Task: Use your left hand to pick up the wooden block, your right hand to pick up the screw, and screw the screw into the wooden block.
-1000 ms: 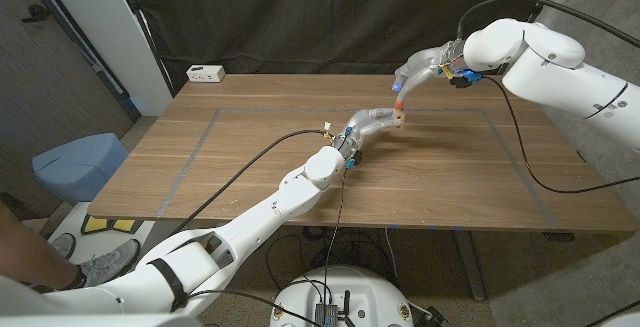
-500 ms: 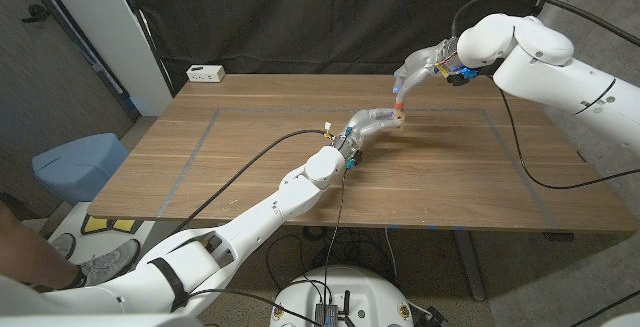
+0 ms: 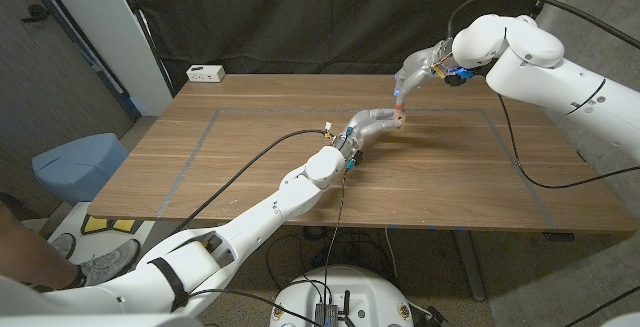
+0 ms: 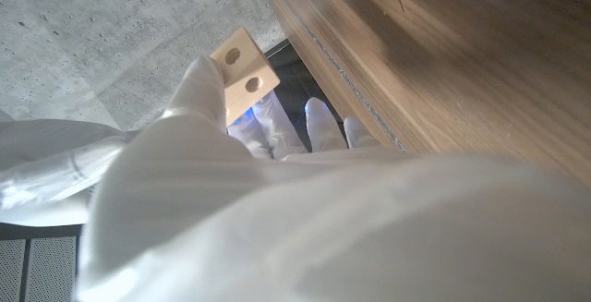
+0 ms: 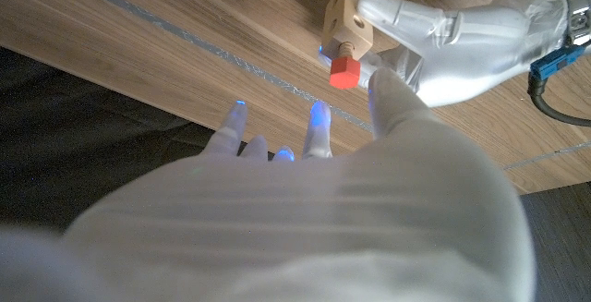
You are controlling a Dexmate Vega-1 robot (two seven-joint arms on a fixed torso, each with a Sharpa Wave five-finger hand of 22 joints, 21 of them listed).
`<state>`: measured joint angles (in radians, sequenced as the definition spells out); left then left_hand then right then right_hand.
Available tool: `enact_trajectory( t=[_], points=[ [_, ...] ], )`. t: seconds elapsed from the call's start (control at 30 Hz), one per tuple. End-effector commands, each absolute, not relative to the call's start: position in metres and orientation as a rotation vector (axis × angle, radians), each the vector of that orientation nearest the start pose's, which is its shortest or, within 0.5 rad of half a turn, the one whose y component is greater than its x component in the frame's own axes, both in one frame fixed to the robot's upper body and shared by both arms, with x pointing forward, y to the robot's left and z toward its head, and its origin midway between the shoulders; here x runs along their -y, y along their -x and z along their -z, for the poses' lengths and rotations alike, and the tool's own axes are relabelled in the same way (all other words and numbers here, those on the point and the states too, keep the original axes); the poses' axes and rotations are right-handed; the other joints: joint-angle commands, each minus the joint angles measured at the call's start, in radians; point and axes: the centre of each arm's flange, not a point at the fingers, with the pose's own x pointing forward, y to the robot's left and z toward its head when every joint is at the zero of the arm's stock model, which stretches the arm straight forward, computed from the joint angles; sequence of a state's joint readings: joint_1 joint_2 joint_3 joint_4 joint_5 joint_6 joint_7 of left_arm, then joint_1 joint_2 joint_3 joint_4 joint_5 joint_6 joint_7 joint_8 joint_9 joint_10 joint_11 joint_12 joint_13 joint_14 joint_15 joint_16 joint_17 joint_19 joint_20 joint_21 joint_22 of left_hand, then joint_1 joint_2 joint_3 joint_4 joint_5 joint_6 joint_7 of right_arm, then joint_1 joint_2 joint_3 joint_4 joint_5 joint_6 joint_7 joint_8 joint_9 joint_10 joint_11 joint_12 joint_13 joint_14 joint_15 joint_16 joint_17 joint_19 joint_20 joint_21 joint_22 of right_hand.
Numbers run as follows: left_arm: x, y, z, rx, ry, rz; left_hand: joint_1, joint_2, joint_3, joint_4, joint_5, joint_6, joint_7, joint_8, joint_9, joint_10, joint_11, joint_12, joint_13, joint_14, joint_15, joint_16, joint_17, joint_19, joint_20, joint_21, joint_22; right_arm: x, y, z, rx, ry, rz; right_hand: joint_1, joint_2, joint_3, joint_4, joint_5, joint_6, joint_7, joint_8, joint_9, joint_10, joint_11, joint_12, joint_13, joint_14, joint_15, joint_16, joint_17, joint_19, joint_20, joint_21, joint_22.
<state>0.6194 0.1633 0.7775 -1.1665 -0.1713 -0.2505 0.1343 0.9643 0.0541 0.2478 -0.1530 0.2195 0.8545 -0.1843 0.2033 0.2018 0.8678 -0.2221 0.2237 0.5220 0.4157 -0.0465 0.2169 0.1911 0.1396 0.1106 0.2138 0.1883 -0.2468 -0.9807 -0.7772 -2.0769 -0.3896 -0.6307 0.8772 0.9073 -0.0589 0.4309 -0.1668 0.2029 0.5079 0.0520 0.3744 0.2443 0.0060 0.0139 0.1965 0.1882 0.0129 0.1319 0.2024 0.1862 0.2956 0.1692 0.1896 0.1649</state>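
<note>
**Screw seated in the block, right hand off it**

While your left hand (image 3: 375, 122) pinches the wooden block (image 5: 346, 14) well above the table (image 3: 200, 167), the red-headed screw (image 5: 343, 71) already sits in its hole. Your right hand (image 3: 415, 72) hovers close with fingers spread, holding nothing. Turning it home looks left to do. Dark curtains hang behind the taped wooden top; a white box (image 3: 205, 72) sits at its far corner.

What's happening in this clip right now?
The left hand holds a small wooden block up over the table. A red-headed screw already sits in the block. The right hand hovers just beyond it with fingers spread, holding nothing, so the screw looks inserted and released.
</note>
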Motion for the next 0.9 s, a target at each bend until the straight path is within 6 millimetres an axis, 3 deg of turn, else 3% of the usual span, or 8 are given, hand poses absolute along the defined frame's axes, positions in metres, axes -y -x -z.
enact_trajectory(
  t=[0.03,0.9],
  points=[
    [0.0069,-0.6402,0.0245,0.665,-0.337,0.477,-0.001,0.01,0.003,0.004,0.007,0.017,0.004,0.007,0.005,0.011,0.003,0.007,0.006,0.007,-0.068,-0.002,0.001,-0.001,0.001,0.004,0.004,0.2105,-0.5286,-0.1729,0.12,1.63,-0.267,0.016,0.003,0.011,-0.002,-0.003,0.021,-0.005,0.015,0.006,0.018,-0.001,0.007,0.003,0.01,-0.002,0.01,0.002,0.01,-0.008,0.007,0.004],
    [0.0076,-0.6413,0.0251,0.66,-0.338,0.478,-0.003,0.01,0.002,0.005,0.007,0.016,0.006,0.007,0.005,0.012,0.003,0.006,0.007,0.007,-0.066,-0.002,0.001,-0.001,0.001,0.005,0.004,0.2132,-0.5354,-0.1675,0.095,1.622,-0.274,0.037,0.005,0.015,-0.002,-0.006,0.058,-0.012,0.042,0.02,0.036,-0.008,0.006,0.004,0.028,-0.006,0.01,0.002,0.023,-0.016,0.006,0.004]
  ],
)
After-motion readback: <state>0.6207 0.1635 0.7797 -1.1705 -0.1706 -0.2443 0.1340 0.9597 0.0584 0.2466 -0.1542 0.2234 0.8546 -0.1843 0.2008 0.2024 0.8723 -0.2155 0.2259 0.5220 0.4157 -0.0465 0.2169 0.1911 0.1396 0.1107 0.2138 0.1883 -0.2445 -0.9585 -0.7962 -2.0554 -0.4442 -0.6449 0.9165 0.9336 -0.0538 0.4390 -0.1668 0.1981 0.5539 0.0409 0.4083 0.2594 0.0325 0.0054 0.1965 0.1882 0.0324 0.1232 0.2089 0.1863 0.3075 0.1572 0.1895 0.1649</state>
